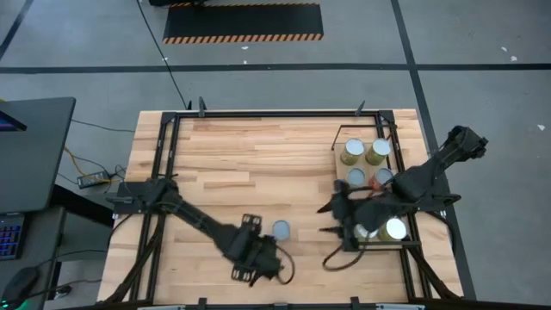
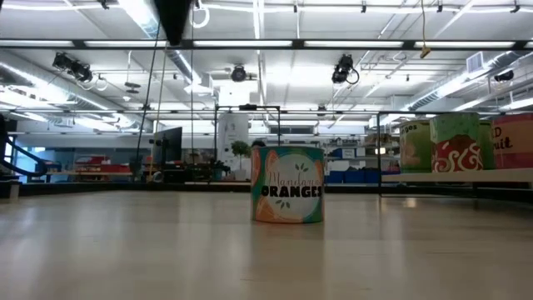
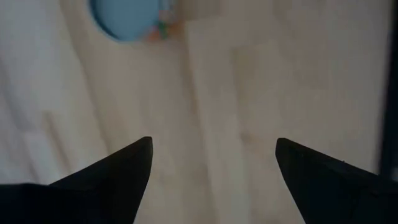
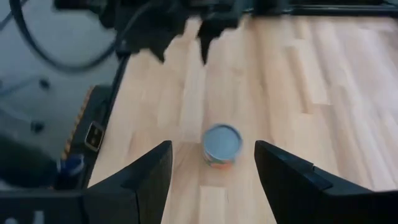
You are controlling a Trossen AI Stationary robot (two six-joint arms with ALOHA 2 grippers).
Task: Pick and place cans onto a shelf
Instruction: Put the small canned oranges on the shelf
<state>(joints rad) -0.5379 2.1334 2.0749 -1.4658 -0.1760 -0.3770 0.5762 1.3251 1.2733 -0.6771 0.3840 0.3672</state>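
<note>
One can (image 1: 281, 229) with a blue-grey top and an orange label reading "Mandarin Oranges" stands upright on the tabletop; it also shows in the low view (image 2: 287, 185) and the right wrist view (image 4: 222, 144). Several cans (image 1: 353, 151) stand on the shelf (image 1: 335, 172) at the right. My right gripper (image 1: 324, 220) is open, between shelf and lone can, fingers pointing toward the can and apart from it. My left gripper (image 1: 261, 261) is open above bare table near the front edge, the can (image 3: 127, 17) just beyond it.
The shelf with its cans also shows at the right in the low view (image 2: 450, 176). A black metal frame (image 1: 258, 114) runs around the table's edges. Bare tabletop (image 1: 241, 164) lies left of and beyond the lone can. My left arm's gripper (image 4: 186, 25) shows far off in the right wrist view.
</note>
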